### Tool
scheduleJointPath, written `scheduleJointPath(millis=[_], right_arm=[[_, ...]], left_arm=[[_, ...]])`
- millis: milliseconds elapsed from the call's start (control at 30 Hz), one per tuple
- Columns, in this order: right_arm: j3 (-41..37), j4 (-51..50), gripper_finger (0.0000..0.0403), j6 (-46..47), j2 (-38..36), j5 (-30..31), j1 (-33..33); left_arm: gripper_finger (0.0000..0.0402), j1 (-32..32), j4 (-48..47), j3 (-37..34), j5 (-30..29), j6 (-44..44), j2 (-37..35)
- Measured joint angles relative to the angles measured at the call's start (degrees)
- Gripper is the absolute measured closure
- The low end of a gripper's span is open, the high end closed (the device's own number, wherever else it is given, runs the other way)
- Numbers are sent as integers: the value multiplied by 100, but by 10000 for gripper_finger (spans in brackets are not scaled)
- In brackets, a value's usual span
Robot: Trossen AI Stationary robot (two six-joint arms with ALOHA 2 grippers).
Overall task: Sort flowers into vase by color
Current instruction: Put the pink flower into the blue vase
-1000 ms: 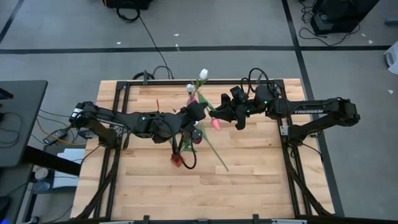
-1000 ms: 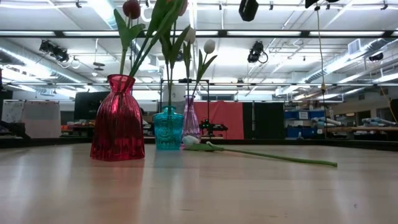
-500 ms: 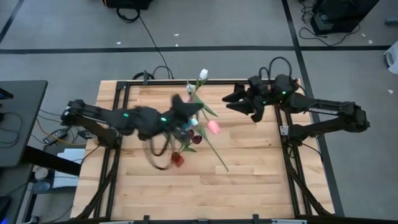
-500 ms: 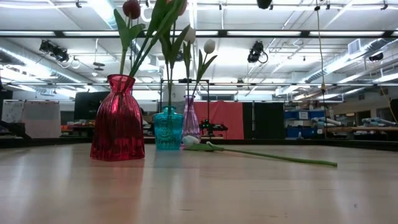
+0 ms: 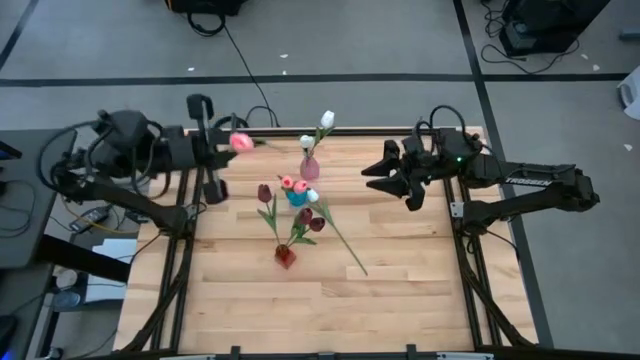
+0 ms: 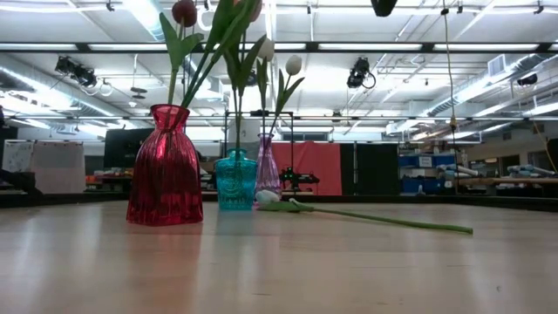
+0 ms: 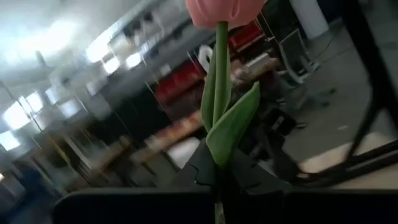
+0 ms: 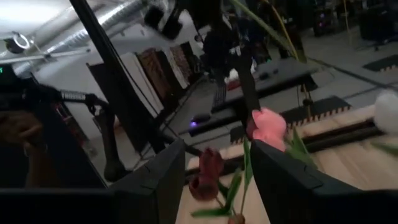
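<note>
Pink tulip (image 5: 241, 142) clamped by its stem in the left gripper (image 5: 222, 141), held out over the table's far-left corner, well apart from the vases.

High view: red vase (image 5: 285, 257) nearest, carrying dark red tulips (image 5: 265, 192). Teal vase (image 5: 297, 196) in the middle with a pink head showing. Small pink vase (image 5: 310, 169) farthest, holding white tulips (image 5: 327, 119). One white tulip (image 5: 313, 196) lies loose on the wooden table (image 5: 400, 300), its stem running toward the near right. Left arm pulled far back to its own side. Right gripper (image 5: 376, 171) hovers above the far-right part of the table, fingers apart, holding nothing.

Low view: three vases in a row at left, red one biggest and closest; the loose white tulip lies flat just beside them. Neither gripper reaches table level here.

Left wrist view: pink head at the frame edge, stem and leaf running down into the closed fingers.

Right wrist view: both fingers (image 8: 155, 180) spread wide; pink and dark red heads visible beyond them.

Judgement: mostly sorted. Left to do: the held pink tulip, likely bound for the teal vase, and the loose white one for the pink vase.
</note>
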Motion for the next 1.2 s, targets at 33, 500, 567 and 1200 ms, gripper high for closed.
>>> scheduleJointPath(millis=[33, 500, 567, 1200], right_arm=[[-46, -25, 211, -7, 0, 62, 58], [-485, 16, 211, -321, -13, 541, 405], [-549, 48, 211, -324, -13, 542, 405], [-716, -13, 211, -457, 15, 861, 437]], left_arm=[[396, 112, -228, 0, 93, -389, -104], [396, 1270, -14, -1946, 753, -2471, -1023], [396, 1513, 335, -2301, 935, -2496, -1157], [396, 3181, 2939, -4945, 2701, -3592, -1532]])
